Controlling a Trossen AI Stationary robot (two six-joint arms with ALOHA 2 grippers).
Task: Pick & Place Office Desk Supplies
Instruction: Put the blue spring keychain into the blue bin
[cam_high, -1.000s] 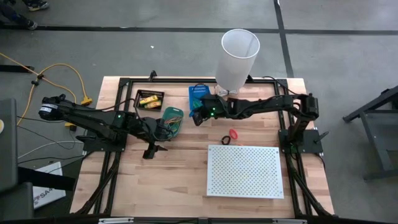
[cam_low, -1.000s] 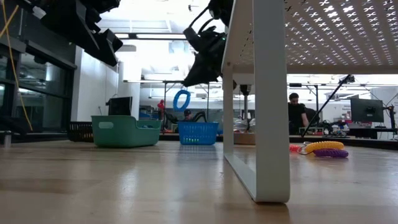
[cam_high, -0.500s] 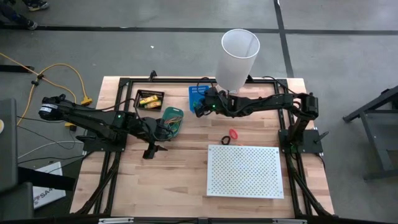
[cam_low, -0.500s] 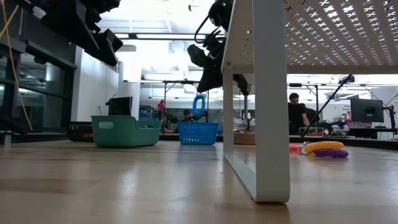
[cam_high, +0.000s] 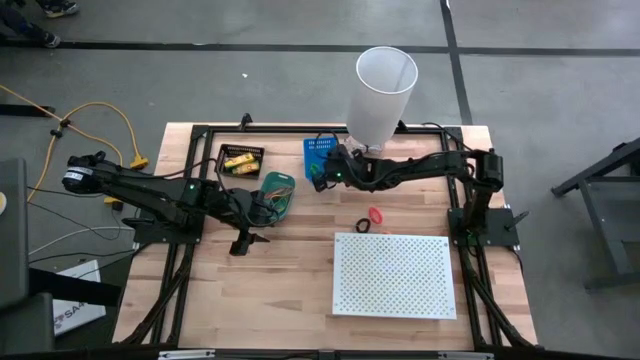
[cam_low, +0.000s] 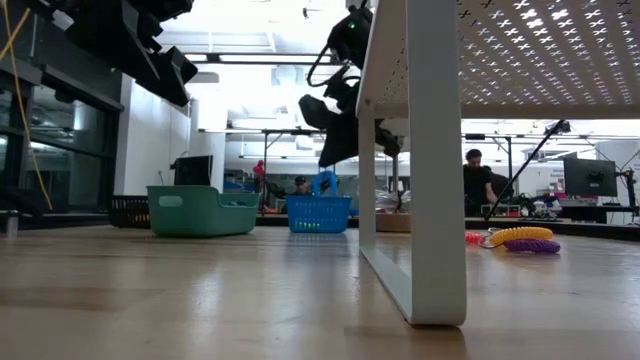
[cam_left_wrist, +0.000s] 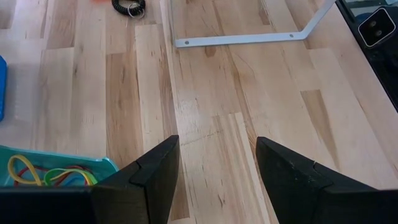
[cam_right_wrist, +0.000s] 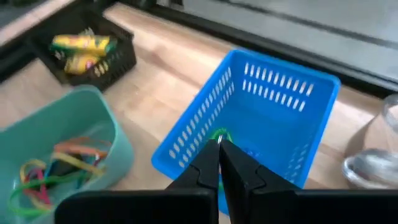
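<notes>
The right gripper (cam_right_wrist: 219, 144) has dropped with its blue clip (cam_low: 323, 182) into the blue basket (cam_right_wrist: 267, 118); fingers pinched shut, clip below the tips. Left gripper (cam_left_wrist: 217, 165) gapes empty beside the green bin (cam_left_wrist: 56, 163).

High view overhead; low view table-level; 2 wrist views close; all share blue basket (cam_high: 319, 152).
</notes>
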